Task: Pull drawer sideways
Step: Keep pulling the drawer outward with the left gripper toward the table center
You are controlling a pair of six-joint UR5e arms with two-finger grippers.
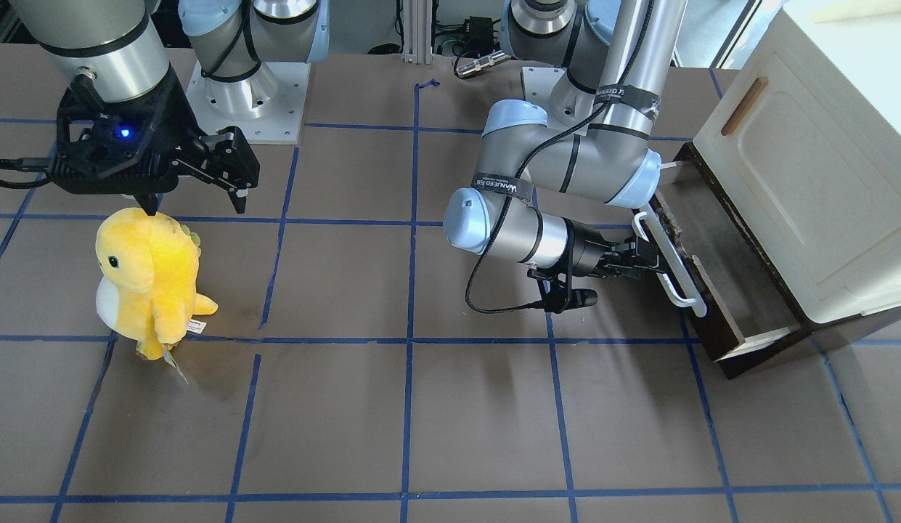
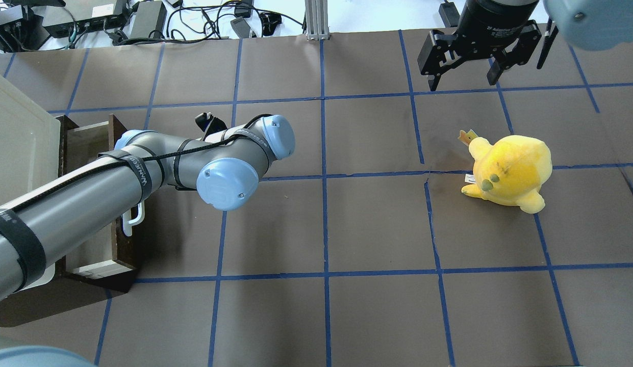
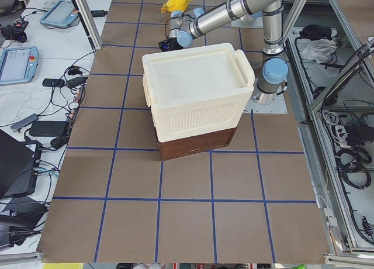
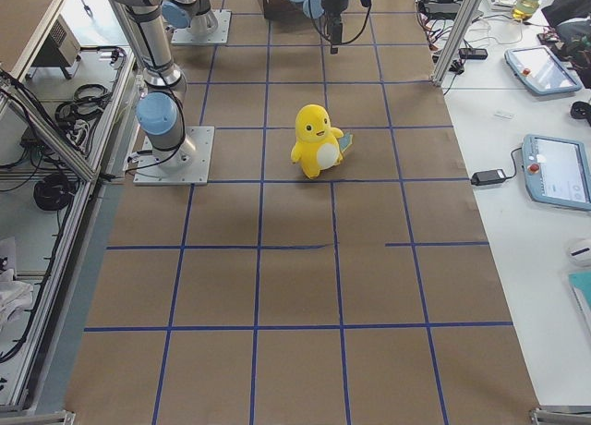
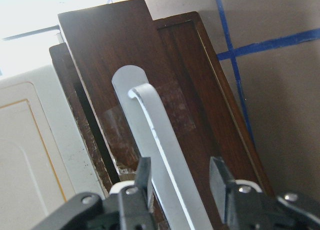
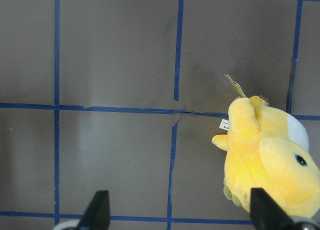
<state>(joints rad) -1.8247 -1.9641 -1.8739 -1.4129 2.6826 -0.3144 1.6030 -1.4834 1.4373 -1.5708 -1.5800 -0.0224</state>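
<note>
Drawer [image 1: 726, 254] sits at the table's left edge, partly pulled out from under a cream cabinet [image 1: 806, 181]. We see the left gripper [image 1: 650, 263] set narrowly around the white handle [image 1: 687, 290], with both fingers clear of the bar, one on each side. Toward the table's right edge, the right gripper [image 1: 196, 207] hangs wide open and empty near a standing yellow plush toy [image 1: 149, 280].

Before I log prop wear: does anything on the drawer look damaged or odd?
Yes. The drawer has a chipped, ragged edge on its front beside the white handle, where the left gripper straddles it. A patch of clear tape also sits on the front behind the handle.
</note>
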